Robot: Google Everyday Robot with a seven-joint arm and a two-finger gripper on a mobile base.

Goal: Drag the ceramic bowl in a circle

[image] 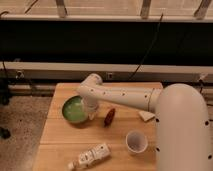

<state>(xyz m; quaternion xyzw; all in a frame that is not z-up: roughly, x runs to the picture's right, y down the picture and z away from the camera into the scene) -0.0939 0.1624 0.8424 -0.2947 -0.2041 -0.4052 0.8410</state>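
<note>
The ceramic bowl (73,109), round and green with a paler inside, sits on the left part of the wooden table (56,142). My white arm reaches in from the right. Its gripper (91,111) comes down on the bowl's right rim and is shut on that rim. The wrist hides the rim's right edge.
A small red object (109,117) lies just right of the gripper. A white cup (136,142) stands nearer the front, and a white bottle (92,156) lies on its side by the front edge. A pale wedge (146,116) rests by my arm. Behind the table runs a dark wall.
</note>
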